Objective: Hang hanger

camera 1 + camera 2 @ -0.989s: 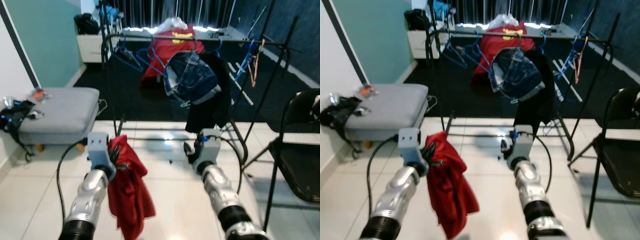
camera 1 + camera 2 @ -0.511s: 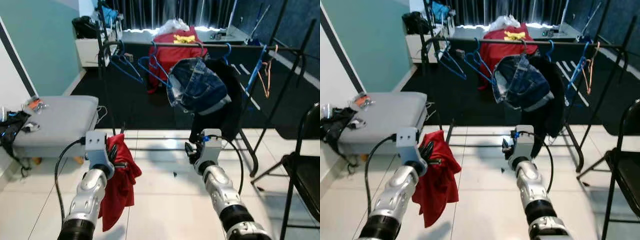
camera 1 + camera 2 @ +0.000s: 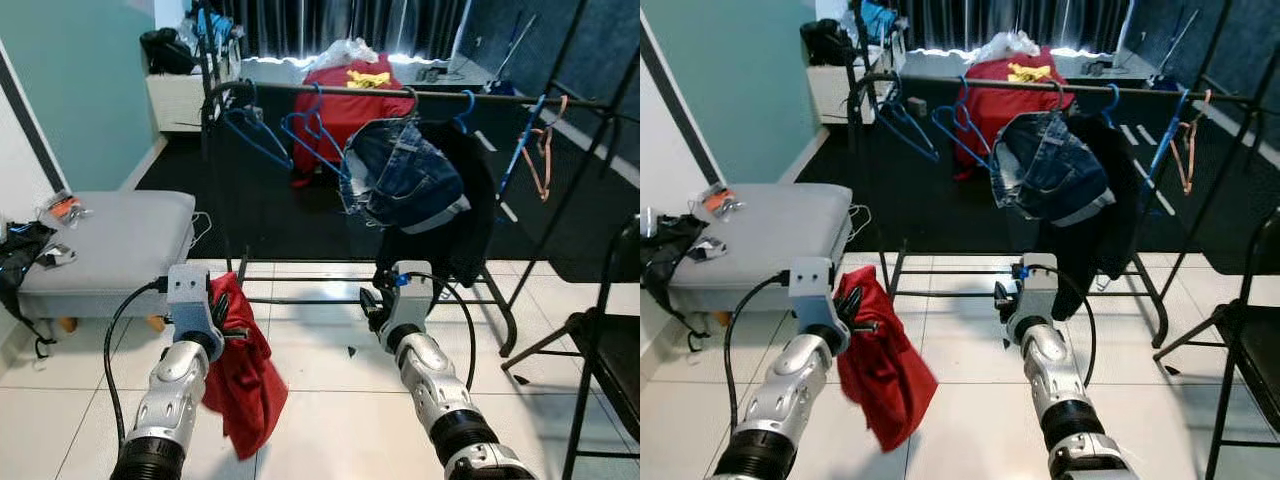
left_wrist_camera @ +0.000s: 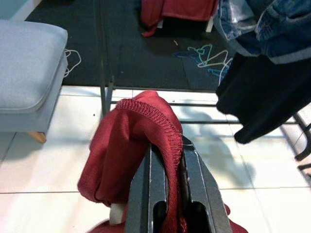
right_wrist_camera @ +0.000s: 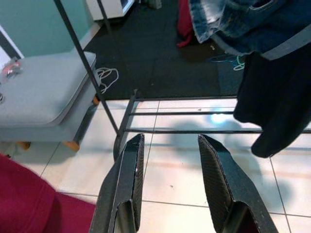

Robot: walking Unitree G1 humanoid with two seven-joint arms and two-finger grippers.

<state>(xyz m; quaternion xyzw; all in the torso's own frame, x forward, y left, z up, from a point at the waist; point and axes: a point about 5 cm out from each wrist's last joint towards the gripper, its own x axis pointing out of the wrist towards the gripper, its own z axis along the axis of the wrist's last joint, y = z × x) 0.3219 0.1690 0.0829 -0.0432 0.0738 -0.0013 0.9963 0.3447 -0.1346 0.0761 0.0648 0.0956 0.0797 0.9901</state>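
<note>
Ideally, with the left gripper (image 4: 167, 160) jaws clamped on the red garment (image 3: 245, 375) and the right gripper (image 5: 170, 160) jaws spread empty, lift toward the rail (image 3: 400, 92) ahead of both.

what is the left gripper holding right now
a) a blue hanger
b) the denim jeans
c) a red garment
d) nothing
c: the left gripper is shut on the red garment, whose cloth is pinched between its fingers and hangs down beside the arm.
</note>
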